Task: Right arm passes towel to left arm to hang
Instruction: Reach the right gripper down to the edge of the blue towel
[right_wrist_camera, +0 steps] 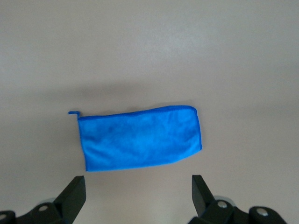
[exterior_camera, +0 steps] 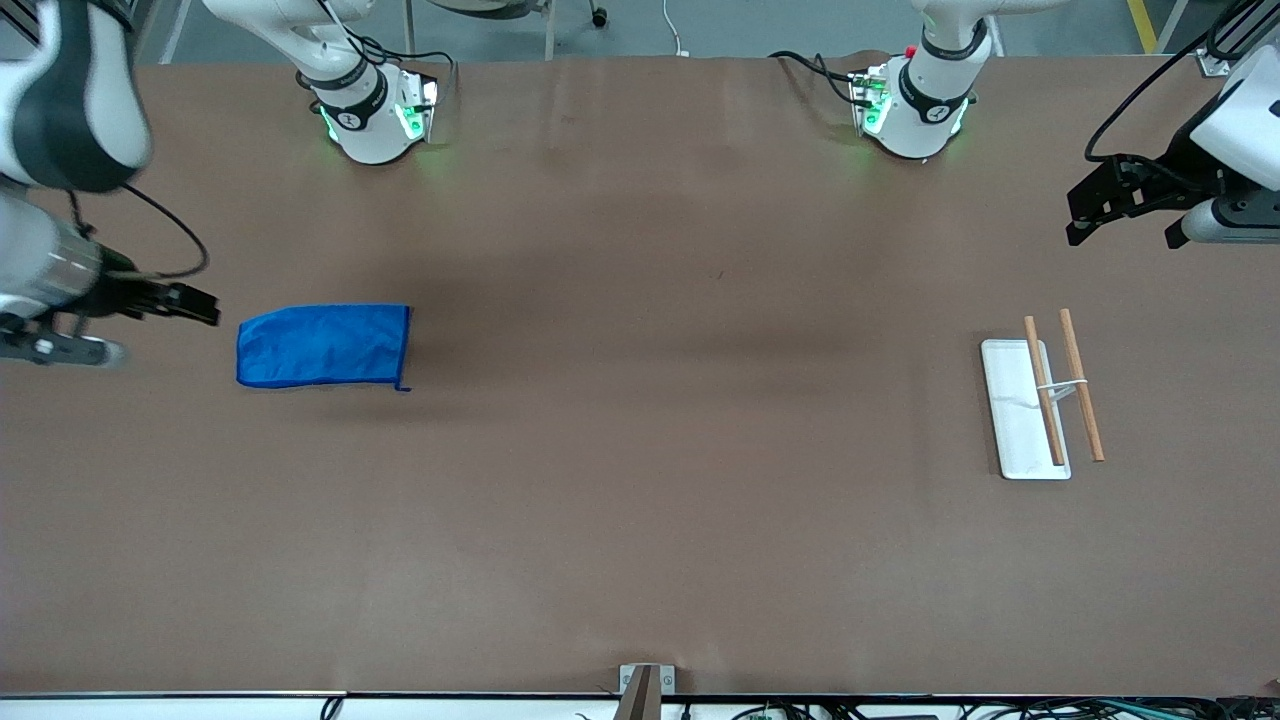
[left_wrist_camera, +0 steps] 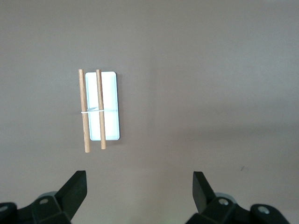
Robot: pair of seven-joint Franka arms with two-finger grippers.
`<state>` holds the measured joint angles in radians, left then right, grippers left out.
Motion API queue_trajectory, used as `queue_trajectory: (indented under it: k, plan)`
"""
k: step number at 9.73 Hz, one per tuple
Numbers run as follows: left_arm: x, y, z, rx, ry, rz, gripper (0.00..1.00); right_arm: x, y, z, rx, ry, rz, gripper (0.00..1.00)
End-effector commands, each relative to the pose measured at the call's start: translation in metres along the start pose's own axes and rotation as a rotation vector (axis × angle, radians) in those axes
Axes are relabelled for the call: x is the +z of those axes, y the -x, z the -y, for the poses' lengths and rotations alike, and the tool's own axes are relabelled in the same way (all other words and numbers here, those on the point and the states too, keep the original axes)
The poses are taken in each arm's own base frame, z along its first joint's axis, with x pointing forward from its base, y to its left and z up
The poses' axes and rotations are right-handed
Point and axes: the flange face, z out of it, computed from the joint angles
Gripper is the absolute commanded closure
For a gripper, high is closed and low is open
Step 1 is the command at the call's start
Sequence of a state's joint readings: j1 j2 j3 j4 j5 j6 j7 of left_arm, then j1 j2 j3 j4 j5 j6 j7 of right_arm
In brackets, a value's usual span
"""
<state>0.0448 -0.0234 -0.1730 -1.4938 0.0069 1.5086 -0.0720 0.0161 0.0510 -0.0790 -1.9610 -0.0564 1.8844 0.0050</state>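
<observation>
- Lying flat on the brown table (exterior_camera: 640, 500), the towel (exterior_camera: 322, 346) sits toward the right arm's end, spread out as a blue rectangle with a thin darker hem along its edges.
- One short end of the towel looks rounded at its corners; at the other short end a small loop or thread tip sticks out from one corner, seen clearly in the right wrist view (right_wrist_camera: 141, 138).
- The right gripper (exterior_camera: 190, 303) hangs in the air just beside the towel's rounded end, over bare table, touching nothing; the right wrist view (right_wrist_camera: 138, 186) shows its fingers spread wide apart with nothing between them.
- Well apart from the towel, toward the left arm's end of the table, stands a rack with a white flat base (exterior_camera: 1012, 410) and two wooden rods (exterior_camera: 1043, 390) lying side by side, joined by a thin white crosspiece at mid-length.
- One rod runs above the white base; the other hangs just off the base's edge, on the side away from the towel.
- The left gripper (exterior_camera: 1085, 215) is up in the air, well apart from the towel and clear of the rack; the left wrist view (left_wrist_camera: 139, 186) shows its fingers wide apart and empty, with the rack (left_wrist_camera: 103, 105) in sight below.
</observation>
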Motion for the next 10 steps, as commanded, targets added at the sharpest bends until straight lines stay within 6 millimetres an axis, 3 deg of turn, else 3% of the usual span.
queue_trajectory:
  k: [1,4,6,10]
  plan:
    - [0.013,-0.005,0.0,0.017,0.01,0.033,0.0,0.085,0.025,-0.016,-0.065,0.008,-0.033,0.0]
    - [0.013,-0.005,0.0,0.015,0.014,0.033,0.0,0.168,0.027,-0.016,-0.068,0.005,-0.042,0.0]
    - [0.013,-0.005,0.0,0.015,0.016,0.033,0.0,0.229,0.045,-0.012,-0.085,0.002,-0.075,0.01]
    - [0.016,-0.007,0.0,0.015,0.016,0.037,0.0,0.265,0.051,-0.008,-0.101,0.002,-0.094,0.22]
